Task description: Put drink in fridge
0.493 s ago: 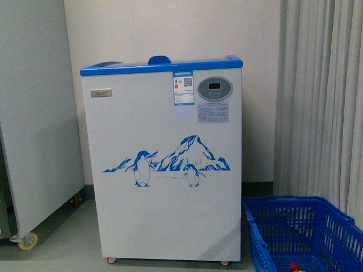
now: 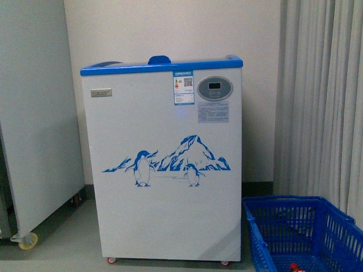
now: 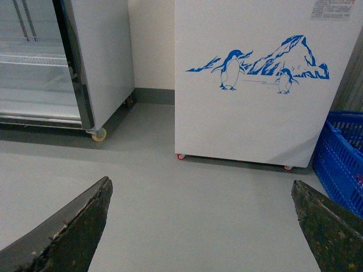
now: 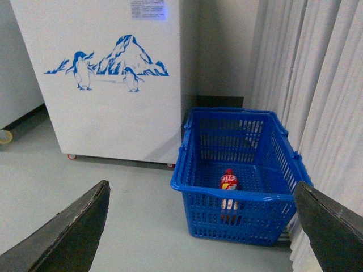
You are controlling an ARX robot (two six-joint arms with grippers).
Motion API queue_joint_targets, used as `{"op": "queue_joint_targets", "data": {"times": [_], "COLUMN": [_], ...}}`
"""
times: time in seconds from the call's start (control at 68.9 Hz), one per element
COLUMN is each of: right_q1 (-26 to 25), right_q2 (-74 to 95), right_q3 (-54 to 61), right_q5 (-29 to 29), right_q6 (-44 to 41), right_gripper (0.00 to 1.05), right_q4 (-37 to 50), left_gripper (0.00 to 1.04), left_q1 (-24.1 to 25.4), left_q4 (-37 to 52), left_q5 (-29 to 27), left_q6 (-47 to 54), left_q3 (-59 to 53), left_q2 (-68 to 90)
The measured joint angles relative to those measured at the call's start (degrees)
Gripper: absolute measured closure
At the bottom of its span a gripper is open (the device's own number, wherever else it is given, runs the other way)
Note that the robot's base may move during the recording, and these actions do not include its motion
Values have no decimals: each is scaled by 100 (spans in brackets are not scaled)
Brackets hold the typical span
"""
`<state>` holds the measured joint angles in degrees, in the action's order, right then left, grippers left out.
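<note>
With both pairs of jaws apart and empty, you could tip the standing bottle inside the deep basket if you descend off-centre.

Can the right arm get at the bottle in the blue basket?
Probably yes: the basket is open on top, nothing covers the bottle, and the right fingers are spread wide.

Left end effector, right end effector: dark grey, wedge-shaped, scuffed, pale-flecked edges.

Grey floor carries the fridge, blue basket and wheeled cabinet.
</note>
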<state>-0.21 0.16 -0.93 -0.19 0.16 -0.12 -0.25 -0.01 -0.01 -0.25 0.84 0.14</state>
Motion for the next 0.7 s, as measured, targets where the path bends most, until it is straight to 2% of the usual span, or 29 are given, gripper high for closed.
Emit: {"op": "queue_joint_targets", "data": {"times": [0.696], "right_q1": [0], "right_q2": [0], "right_q3": [0], "right_q5": [0], "right_q6": [0], "right_gripper": [8], "right_q4": [0], "left_gripper": [8], "left_q1": [0], "left_q4": [0], "left_q5": [2], "left_q6": [0], "left_q3": [0], "left_q2": [0]}}
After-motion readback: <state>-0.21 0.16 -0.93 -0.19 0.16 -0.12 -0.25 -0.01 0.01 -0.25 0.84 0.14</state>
